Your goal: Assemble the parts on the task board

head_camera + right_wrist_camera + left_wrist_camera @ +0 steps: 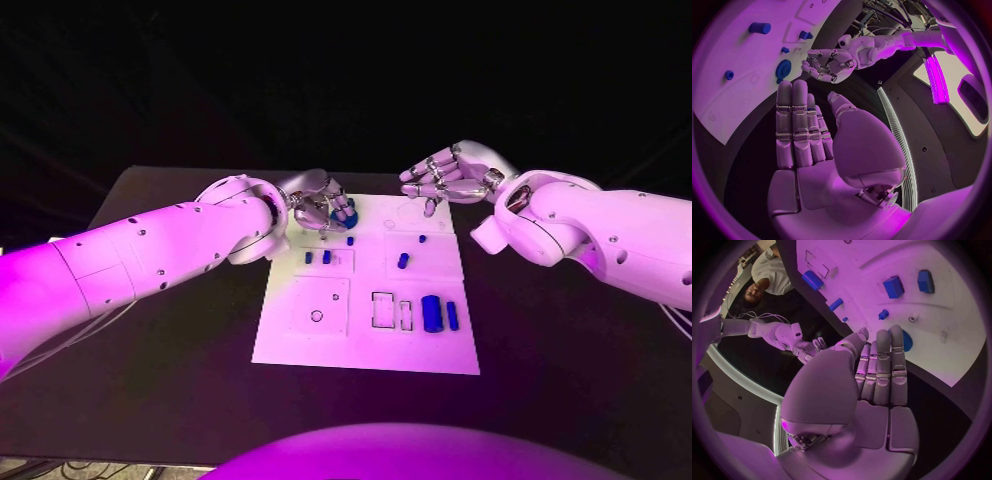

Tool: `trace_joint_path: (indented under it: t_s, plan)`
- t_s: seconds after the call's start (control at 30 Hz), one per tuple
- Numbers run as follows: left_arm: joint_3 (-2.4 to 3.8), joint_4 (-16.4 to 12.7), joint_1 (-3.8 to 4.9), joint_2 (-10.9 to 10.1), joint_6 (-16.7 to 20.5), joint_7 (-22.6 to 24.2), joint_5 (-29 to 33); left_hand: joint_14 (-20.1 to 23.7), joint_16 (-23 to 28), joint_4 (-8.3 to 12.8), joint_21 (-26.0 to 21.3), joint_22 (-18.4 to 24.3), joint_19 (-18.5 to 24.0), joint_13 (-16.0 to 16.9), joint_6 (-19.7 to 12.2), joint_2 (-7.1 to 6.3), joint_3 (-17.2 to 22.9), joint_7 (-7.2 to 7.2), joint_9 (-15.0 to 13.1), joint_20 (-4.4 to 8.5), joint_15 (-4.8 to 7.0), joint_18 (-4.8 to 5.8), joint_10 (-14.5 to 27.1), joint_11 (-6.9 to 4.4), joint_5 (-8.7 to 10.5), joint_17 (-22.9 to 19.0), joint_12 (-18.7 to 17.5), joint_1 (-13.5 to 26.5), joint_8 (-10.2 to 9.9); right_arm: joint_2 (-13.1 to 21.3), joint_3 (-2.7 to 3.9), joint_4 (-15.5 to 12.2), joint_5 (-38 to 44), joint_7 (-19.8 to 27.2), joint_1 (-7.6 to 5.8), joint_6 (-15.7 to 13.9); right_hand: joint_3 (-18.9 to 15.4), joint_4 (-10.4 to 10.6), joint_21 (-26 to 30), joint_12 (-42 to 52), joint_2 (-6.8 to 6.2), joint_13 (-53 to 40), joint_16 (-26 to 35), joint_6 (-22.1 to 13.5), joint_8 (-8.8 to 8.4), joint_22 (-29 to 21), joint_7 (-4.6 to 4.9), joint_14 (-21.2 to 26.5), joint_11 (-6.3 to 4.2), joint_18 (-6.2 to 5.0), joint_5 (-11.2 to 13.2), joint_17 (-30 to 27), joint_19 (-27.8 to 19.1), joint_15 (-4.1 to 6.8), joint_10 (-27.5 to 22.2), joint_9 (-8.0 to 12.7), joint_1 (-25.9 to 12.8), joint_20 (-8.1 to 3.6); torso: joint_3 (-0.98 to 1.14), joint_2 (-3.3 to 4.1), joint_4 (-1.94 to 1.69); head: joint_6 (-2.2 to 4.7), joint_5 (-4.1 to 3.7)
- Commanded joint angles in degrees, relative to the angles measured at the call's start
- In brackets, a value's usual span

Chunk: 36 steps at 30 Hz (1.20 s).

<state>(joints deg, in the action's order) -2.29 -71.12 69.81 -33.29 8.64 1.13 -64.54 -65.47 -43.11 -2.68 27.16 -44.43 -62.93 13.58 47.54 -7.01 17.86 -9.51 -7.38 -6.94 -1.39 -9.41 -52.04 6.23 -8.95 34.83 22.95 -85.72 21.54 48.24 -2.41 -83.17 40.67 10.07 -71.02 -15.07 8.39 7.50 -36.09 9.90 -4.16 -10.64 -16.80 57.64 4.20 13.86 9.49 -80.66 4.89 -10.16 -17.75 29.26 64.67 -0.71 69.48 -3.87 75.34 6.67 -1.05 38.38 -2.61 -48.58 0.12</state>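
Observation:
The white task board lies in the middle of the black table. My left hand hovers at its far left corner with fingers extended and nothing in them, next to a round blue part lying flat on the board. My right hand hangs over the far right corner, fingers held together and empty. Two small blue blocks stand in the left row, two blue pegs near the middle, and a thick blue cylinder with a thin one at the near right.
Empty outlined slots mark the board's near left. Bare black table surrounds the board on all sides. In the right wrist view, my left hand sits just off the board's edge, beside the round part.

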Motion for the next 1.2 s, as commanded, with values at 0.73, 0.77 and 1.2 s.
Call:
trace_joint_path:
  t_s: [0.73, 0.77, 1.2]
  plan:
    - [-0.22, 5.65, -1.26, 6.31, -4.58, -2.65, -20.93, -18.81, -33.66, -0.89, 26.02, -18.17, -18.14, -9.56, 8.91, -1.30, 0.21, 1.41, 3.42, 1.31, 1.44, 2.26, -7.83, -1.37, 0.94, 30.12, -6.54, 4.14, -8.57, -0.33, 0.00, -0.13, 0.61, 0.61, 0.13, 0.40, -0.03, 0.01, 0.20, -0.27, 0.44, 0.09, 0.27, -0.08, -0.29, -0.07, 0.26, -0.18, 0.30, -0.33, -0.21, 0.09, 0.51, -0.12, -0.13, -0.02, 0.27, 0.05, -0.03, 0.44, 0.43, 0.87, -0.26]
    - [-0.22, 5.63, -1.29, 6.35, -4.77, -2.71, -21.01, -18.86, -33.72, -0.89, 26.30, -18.40, -18.24, -9.60, 9.07, -1.29, 0.26, 1.44, 3.41, 1.34, 1.47, 2.30, -8.03, -1.41, 0.96, 30.14, -6.62, 4.14, -8.63, -0.33, 0.00, -0.12, 0.61, 0.61, 0.13, 0.39, -0.03, 0.01, 0.20, -0.27, 0.44, 0.09, 0.27, -0.08, -0.29, -0.07, 0.26, -0.18, 0.30, -0.33, -0.21, 0.09, 0.51, -0.12, -0.13, -0.02, 0.27, 0.05, -0.01, 0.43, 0.38, 0.87, -0.32]
    - [-0.20, 6.08, -1.82, 7.02, -5.89, -4.47, -22.33, -19.52, -34.35, -0.63, 32.27, -23.05, -19.93, -9.65, 10.89, -0.85, 1.37, 1.49, 3.31, 1.76, 1.91, 3.33, -11.10, -1.88, 1.11, 30.33, -7.25, 3.71, -9.41, -0.46, 0.00, -0.06, 0.61, 0.63, 0.13, 0.34, -0.03, 0.01, 0.20, -0.27, 0.44, 0.09, 0.27, -0.08, -0.29, -0.07, 0.26, -0.18, 0.30, -0.33, -0.21, 0.09, 0.51, -0.12, -0.13, -0.02, 0.27, 0.05, -0.04, 0.43, 0.42, 0.80, -0.47]
